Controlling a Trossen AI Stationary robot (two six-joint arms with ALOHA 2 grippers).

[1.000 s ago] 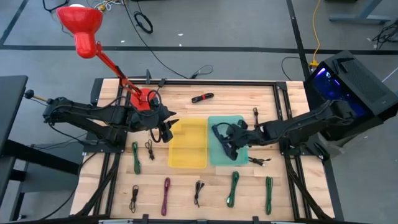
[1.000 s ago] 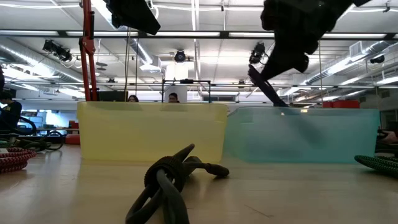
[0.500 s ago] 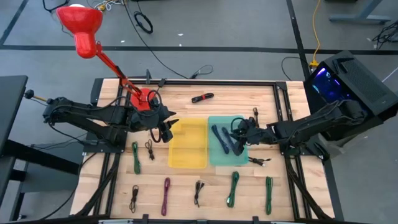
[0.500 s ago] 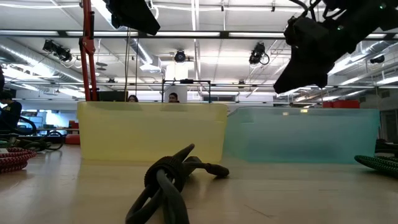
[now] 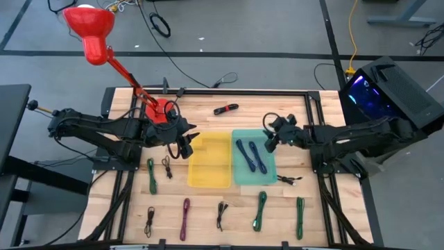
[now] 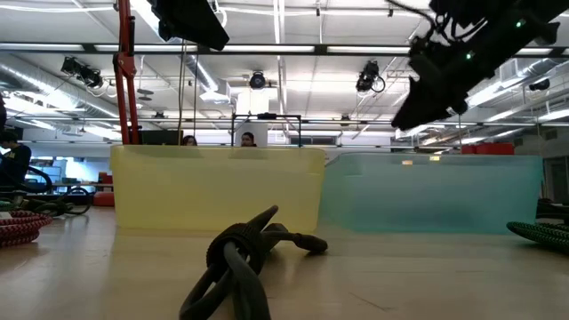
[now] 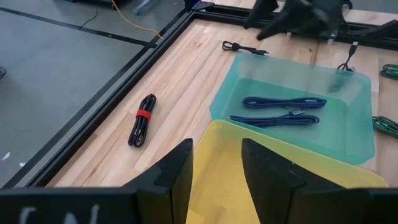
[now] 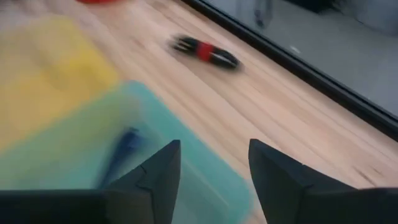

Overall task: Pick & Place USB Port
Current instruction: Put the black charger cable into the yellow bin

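Observation:
Two blue USB cables [image 5: 250, 156] lie side by side on the floor of the teal bin [image 5: 244, 176]; the left wrist view shows them too [image 7: 280, 111]. My right gripper [image 5: 268, 141] hangs open above the teal bin's far right corner, with nothing between its fingers [image 8: 213, 177]. My left gripper [image 5: 186, 144] waits open over the left edge of the yellow bin [image 5: 210, 168], also holding nothing [image 7: 216, 168]. Several more bundled cables lie on the table around the bins.
A black cable with a red band [image 5: 225, 109] lies on the far side of the table. Black cables [image 5: 284, 128] [image 5: 288, 179] lie to the right of the teal bin. Green, purple and black cables [image 5: 260, 210] line the near side. A red lamp stand [image 5: 156, 107] is at the far left.
My right gripper has opened and let go of a blue cable, which has dropped into the teal bin beside the other one. The gripper has then drawn back toward the table's right and far edges, off the bin's middle to its far right corner.

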